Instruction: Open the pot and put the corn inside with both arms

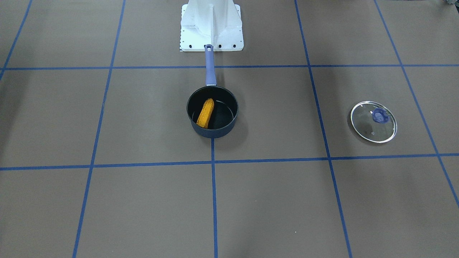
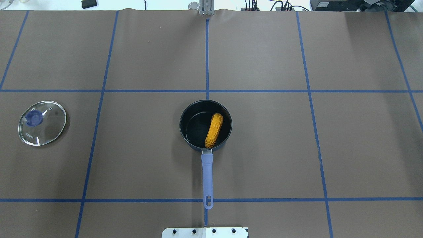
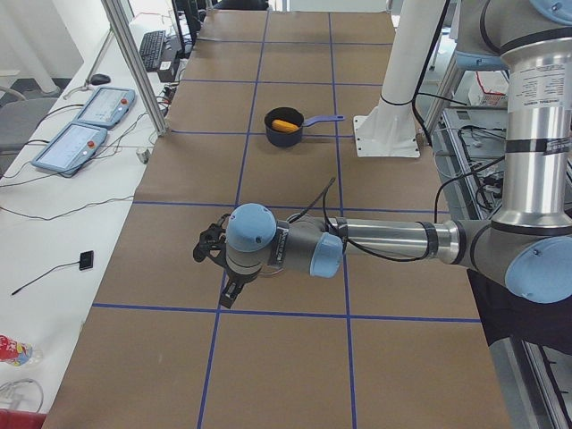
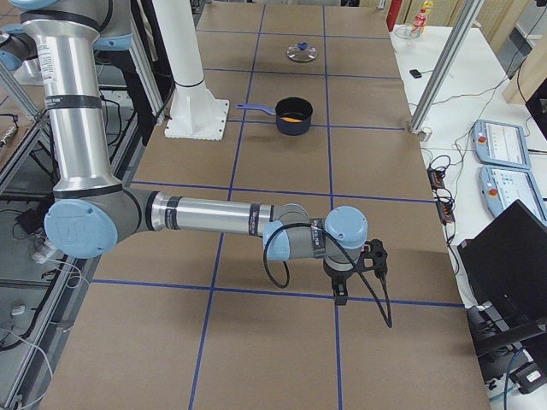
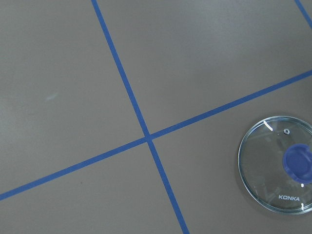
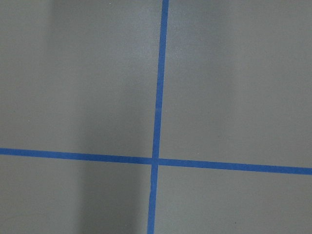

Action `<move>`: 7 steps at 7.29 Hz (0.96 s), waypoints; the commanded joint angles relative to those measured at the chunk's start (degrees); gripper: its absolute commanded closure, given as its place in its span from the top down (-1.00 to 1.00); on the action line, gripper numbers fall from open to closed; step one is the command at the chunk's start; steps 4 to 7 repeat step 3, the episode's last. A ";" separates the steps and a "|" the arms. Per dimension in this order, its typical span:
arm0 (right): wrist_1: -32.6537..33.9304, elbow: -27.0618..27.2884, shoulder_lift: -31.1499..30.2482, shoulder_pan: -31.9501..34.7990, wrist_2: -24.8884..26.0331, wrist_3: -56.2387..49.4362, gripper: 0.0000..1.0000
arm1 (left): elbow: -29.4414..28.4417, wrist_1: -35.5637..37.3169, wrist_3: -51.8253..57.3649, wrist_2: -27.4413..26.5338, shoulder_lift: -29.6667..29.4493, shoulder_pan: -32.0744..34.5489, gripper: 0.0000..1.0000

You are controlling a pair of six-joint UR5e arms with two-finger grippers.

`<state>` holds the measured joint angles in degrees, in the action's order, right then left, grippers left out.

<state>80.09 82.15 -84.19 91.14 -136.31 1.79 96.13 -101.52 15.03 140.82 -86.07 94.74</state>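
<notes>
The dark navy pot stands open at the table's middle, with its periwinkle handle pointing toward the robot base. The yellow-orange corn lies inside it, leaning on the wall; it also shows in the overhead view inside the pot. The glass lid with its blue knob lies flat on the table far out on the robot's left, and it also shows in the left wrist view. The left gripper and the right gripper hang over bare table, far from the pot. Both are open.
The white base mount stands just behind the pot handle. Blue tape lines cross the brown table cover. Control pendants and a black monitor lie off the table's far edge. Both forearms stretch low over the table ends.
</notes>
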 commanded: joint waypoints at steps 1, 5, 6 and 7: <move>-0.19 0.29 -0.36 0.62 -0.89 0.06 1.00 | 0.20 0.01 0.00 0.07 0.29 0.36 0.95; -0.19 0.11 -0.27 0.62 -0.71 0.06 1.00 | 0.20 0.01 0.00 0.07 0.20 0.36 0.95; -0.19 0.11 -0.27 0.62 -0.71 0.06 1.00 | 0.20 0.01 0.00 0.07 0.20 0.36 0.95; -0.19 0.11 -0.27 0.62 -0.71 0.06 1.00 | 0.20 0.01 0.00 0.07 0.20 0.36 0.95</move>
